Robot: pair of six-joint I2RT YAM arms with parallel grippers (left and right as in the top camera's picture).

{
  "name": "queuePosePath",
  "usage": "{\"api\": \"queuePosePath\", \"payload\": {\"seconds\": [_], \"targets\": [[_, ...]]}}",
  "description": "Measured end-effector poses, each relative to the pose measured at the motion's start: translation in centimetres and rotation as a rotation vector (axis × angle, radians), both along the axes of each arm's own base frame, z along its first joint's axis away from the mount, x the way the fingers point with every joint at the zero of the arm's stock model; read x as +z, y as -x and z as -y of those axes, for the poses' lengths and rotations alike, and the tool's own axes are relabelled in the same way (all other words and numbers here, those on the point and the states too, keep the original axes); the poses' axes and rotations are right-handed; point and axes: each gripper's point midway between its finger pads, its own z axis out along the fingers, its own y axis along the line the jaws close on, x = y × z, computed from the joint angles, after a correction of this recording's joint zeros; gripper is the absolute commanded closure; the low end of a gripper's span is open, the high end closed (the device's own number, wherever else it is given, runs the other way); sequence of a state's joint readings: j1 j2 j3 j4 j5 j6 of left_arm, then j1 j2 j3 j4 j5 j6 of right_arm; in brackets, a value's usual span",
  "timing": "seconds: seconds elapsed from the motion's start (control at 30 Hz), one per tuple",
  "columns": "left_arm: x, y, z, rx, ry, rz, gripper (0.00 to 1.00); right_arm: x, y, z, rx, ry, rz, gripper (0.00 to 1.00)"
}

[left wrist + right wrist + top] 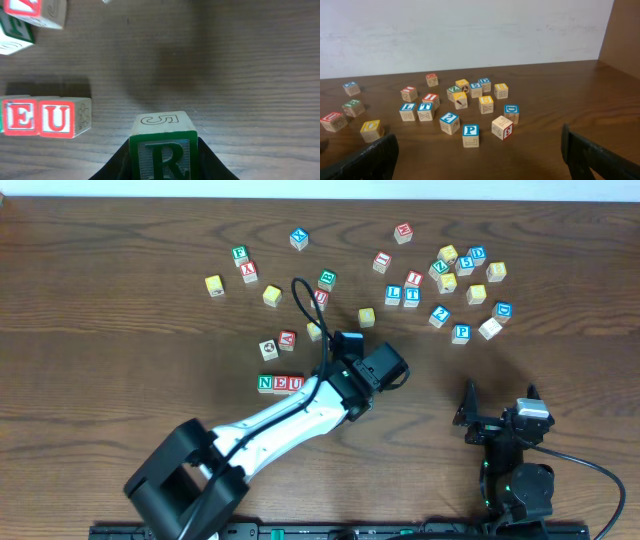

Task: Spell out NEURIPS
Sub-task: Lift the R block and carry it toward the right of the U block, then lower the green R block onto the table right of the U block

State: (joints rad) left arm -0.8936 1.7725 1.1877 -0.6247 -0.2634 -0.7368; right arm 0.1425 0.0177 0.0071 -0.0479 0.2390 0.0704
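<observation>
Two arms are working at the desk [120, 350]. The left claw [162, 165] is pinching one cube, the green-lettered R cube [163, 150], with its dark fingers [117, 167] pressing on both sides. Whether that cube is touching the wood I cannot tell. Toward 9 o'clock from it, a row of three cubes is lying side by side and touching: the N cube [265, 383], the E cube [281, 383] and the U cube [296, 383]. The right claw [500, 396] is sitting at 4 o'clock on the desk, spread wide and gripping nothing. At about 11 o'clock from it one blue P cube [461, 333] is lying, and farther the same way one red I cube [414, 279] is lying among the loose scatter, with close to thirty cubes on the desk in all.

From overhead the left arm [280, 415] is hiding the R cube entirely. Only the left wrist camera is showing it, along with an outlined 5 on its top face. That camera is catching E and U in full but just a sliver of N. The right wrist camera is showing the P cube ahead, framed between its own fingers, and a pale wall [470, 35] behind, but none of the row.
</observation>
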Motion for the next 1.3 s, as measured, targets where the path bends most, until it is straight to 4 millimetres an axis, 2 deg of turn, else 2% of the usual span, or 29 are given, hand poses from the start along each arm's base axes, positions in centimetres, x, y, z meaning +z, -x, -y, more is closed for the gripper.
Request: {"api": "queuePosePath", "payload": {"seconds": [0.27, 0.4, 0.47, 0.57, 0.8, 1.13, 1.3], "targets": [[-0.6, -0.6, 0.9, -0.001, 0.035, 0.023, 0.75, 0.0, 0.0, 0.0, 0.000, 0.001, -0.001, 0.01], [-2.4, -0.1, 1.2, -0.021, 0.090, 0.000, 0.75, 0.0, 0.0, 0.0, 0.000, 0.000, 0.000, 0.01], [-3.6, 0.6, 0.6, -0.026, 0.093, -0.037, 0.75, 0.0, 0.0, 0.0, 0.000, 0.000, 0.000, 0.01], [-4.3, 0.9, 0.0, -0.035, 0.092, -0.070, 0.75, 0.0, 0.0, 0.0, 0.000, 0.000, 0.000, 0.01], [-4.3, 0.2, -0.6, -0.032, 0.104, -0.080, 0.75, 0.0, 0.0, 0.0, 0.000, 0.000, 0.000, 0.01], [-4.7, -0.5, -3.4, 0.008, 0.067, -0.127, 0.75, 0.0, 0.0, 0.0, 0.000, 0.000, 0.000, 0.01], [-4.8, -1.0, -4.0, 0.004, 0.061, -0.128, 0.74, 0.0, 0.0, 0.0, 0.000, 0.000, 0.000, 0.01]]}}
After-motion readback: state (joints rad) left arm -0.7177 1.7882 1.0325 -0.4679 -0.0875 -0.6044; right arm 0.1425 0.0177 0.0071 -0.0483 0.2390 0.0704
